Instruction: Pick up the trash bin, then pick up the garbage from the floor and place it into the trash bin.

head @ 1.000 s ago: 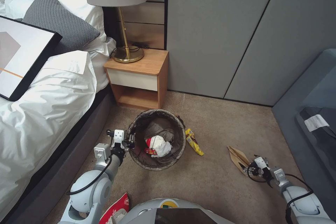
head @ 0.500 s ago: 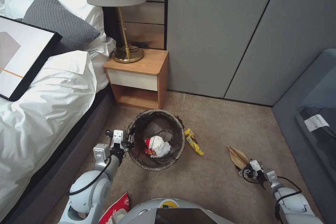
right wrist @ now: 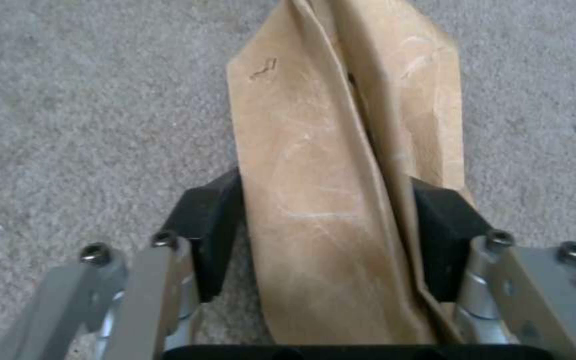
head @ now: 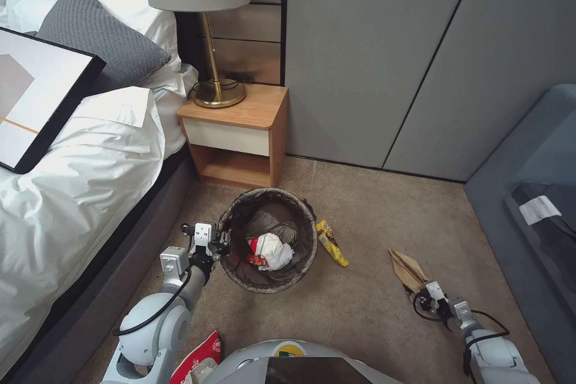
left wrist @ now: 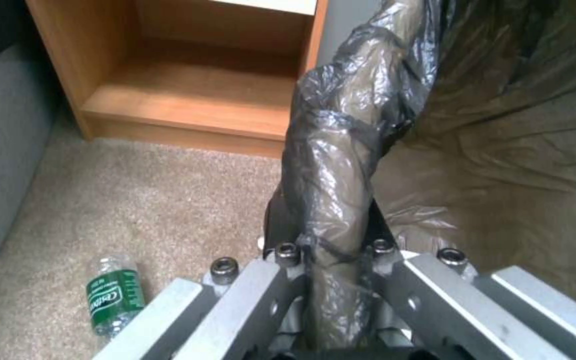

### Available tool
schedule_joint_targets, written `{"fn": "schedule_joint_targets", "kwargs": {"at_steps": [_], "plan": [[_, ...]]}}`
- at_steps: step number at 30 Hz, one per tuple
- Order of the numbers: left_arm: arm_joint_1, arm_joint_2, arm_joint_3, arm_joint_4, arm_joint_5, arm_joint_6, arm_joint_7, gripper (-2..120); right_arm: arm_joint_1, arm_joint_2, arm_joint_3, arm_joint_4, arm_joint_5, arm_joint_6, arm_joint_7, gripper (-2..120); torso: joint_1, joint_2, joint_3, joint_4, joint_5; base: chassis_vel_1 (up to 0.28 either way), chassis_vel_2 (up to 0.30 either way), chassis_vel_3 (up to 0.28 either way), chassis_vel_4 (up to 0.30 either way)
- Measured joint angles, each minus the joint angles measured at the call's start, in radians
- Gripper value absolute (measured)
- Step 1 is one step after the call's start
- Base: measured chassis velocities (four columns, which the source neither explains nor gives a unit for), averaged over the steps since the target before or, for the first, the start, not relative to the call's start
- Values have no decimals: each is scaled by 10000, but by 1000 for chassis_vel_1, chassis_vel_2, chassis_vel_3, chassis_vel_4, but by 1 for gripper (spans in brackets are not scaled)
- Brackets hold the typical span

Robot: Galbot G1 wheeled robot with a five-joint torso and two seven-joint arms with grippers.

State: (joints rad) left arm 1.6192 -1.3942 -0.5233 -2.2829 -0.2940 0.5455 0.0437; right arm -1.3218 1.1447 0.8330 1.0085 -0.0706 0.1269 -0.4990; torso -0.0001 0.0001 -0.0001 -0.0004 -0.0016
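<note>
A bedroom corner seen from above, with a white-sheeted bed on the left, a wooden nightstand (head: 235, 132) holding a brass lamp (head: 210, 24), and a beige carpeted floor (head: 366, 306) in front of grey wall panels.

The trash bin (head: 268, 239), round and lined with a dark bag folded over its rim, is near the front of the nightstand. Inside it lie a white tissue wad (head: 273, 250) and a red-and-white scrap. The left arm reaches forward from the lower left, elbow bent, forearm rising toward the bin's left edge. The left gripper (head: 223, 244) is clamped on the bin's rim; the left wrist view shows the bag-wrapped rim pinched tight between both fingers, one inside the bin and one outside.

A yellow snack wrapper (head: 332, 242) lies on the carpet just right of the bin. Further right lies a flat brown paper bag (head: 408, 269). The right arm stretches low from the lower right corner, wrist angled down to the floor. The right gripper (head: 422, 293) sits at the bag's near end. In the right wrist view its black fingertips (right wrist: 211, 225) straddle the bag on either side, jaws partly open and close to the paper's edges; a firm grip cannot be confirmed.

A small green bottle (left wrist: 114, 302) lies on the carpet beside the bed base. A red-and-white carton (head: 201, 355) lies by the robot's base.
</note>
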Motion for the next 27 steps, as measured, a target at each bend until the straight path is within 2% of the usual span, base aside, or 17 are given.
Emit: {"fn": "schedule_joint_targets", "kwargs": {"at_steps": [1,3,4,12,14,15,20,27], "plan": [[7,1,0,-11,0,0,0,0,34,35,-1,-51,0,38,-11,50,0,0,0,-2,4,0,0,0,0],[8,2,0,-14,0,0,0,0,40,39,-3,-55,1,42,-13,49,0,0,0,-2,5,0,0,0,0],[7,3,-1,-25,0,0,0,0,58,45,-12,-60,1,51,-18,44,0,0,0,-2,8,0,0,0,0],[10,8,1,-34,11,8,-3,0,55,-77,-23,17,46,45,19,26,1,-1,1,14,26,0,0,0,0],[8,8,12,-34,13,9,-3,0,31,-91,-19,38,56,46,24,22,1,-2,1,9,27,0,0,0,0],[6,17,19,-36,16,12,-3,0,3,-95,-5,78,57,50,33,15,1,-2,1,8,26,0,0,0,0],[1,42,4,-60,11,20,-3,0,-50,-100,44,158,58,86,65,3,1,-2,2,3,17,0,0,0,0],[2,17,2,-64,10,20,-1,0,-87,-74,48,231,51,122,74,0,1,-2,2,3,16,0,0,0,0]]}}
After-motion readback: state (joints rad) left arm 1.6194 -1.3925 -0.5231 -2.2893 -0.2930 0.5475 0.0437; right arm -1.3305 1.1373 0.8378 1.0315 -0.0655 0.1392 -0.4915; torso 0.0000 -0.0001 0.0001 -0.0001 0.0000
